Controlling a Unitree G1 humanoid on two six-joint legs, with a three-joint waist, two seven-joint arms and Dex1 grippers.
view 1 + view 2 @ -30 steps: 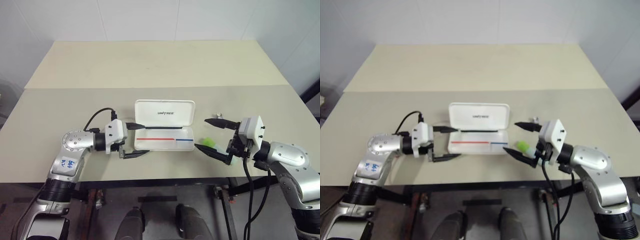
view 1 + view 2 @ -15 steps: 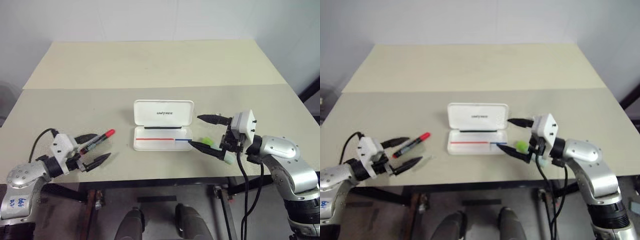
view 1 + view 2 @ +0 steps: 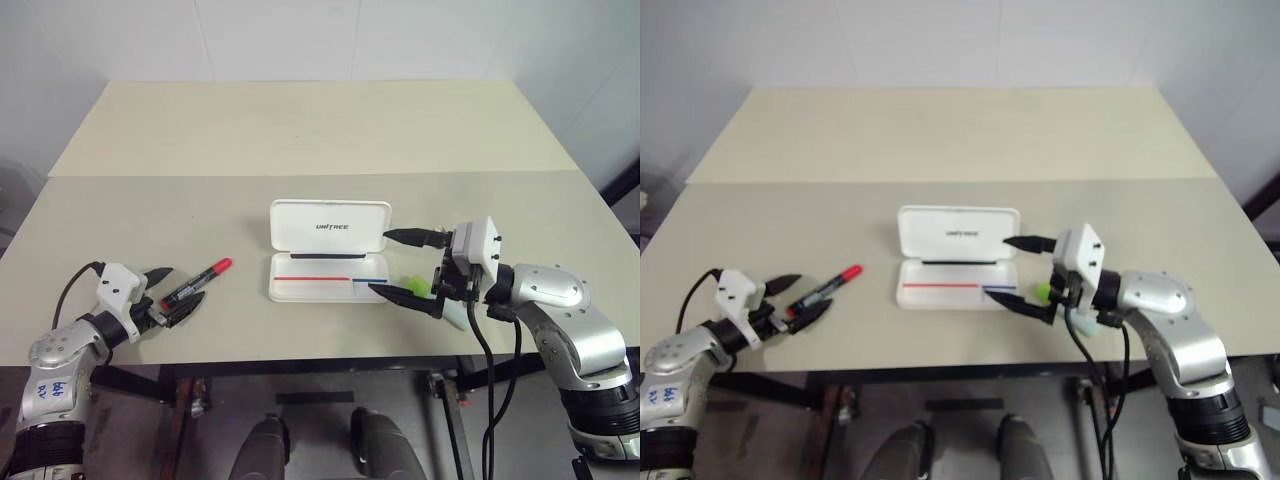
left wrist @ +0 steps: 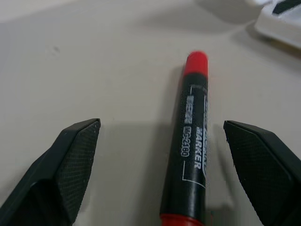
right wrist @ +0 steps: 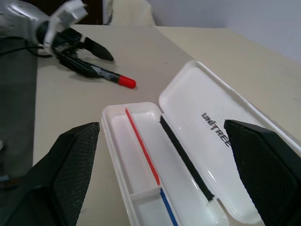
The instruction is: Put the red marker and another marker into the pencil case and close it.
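Note:
The red marker [image 3: 200, 283] lies on the table left of the pencil case [image 3: 372, 214], red cap toward the case. My left gripper [image 3: 172, 291] is open and straddles the marker's rear end; in the left wrist view the black barrel [image 4: 192, 155] lies between the fingers, touching neither. The white case stands open, lid back, tray [image 5: 117, 123] toward me. My right gripper [image 3: 397, 266] is open at the case's right end with nothing between its fingers. Another marker, with a green cap [image 3: 416, 285], lies on the table just under that gripper.
A thin red-and-blue line [image 3: 318, 280] and a dark strip [image 3: 325, 256] run along the inside of the case. The table's front edge [image 3: 300, 352] is close behind both grippers. A seam [image 3: 300, 175] crosses the table behind the case.
My left arm has swung away from the case, out to the left and down, and its open gripper now sits over the red marker's rear end. The right gripper has edged slightly toward the case.

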